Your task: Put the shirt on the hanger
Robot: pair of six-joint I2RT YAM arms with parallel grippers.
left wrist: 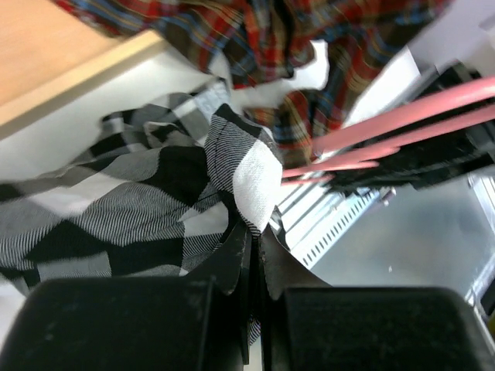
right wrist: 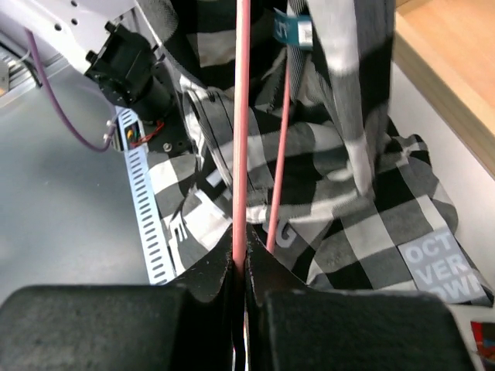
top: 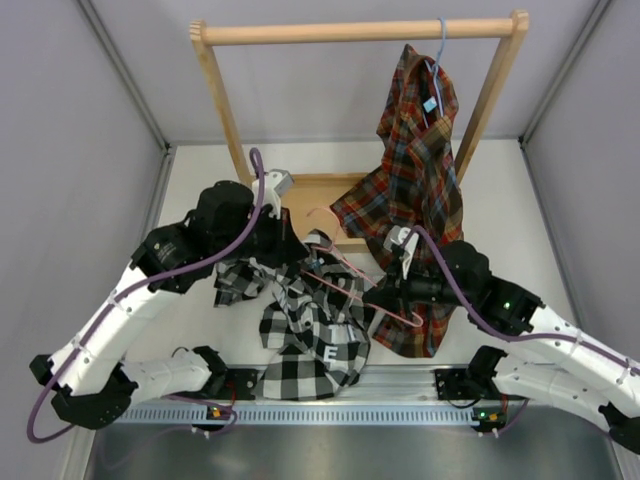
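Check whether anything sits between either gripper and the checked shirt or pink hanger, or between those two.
Nothing visible does. The left gripper is shut on a fold of the shirt, the right gripper is shut on the hanger, and the hanger's wire lies right against the shirt. The plaid shirt hangs just behind them, not between.

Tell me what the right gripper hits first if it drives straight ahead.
Past the hanger it clamps, the right gripper would likely meet the shirt draped along that wire first; depth is unclear.
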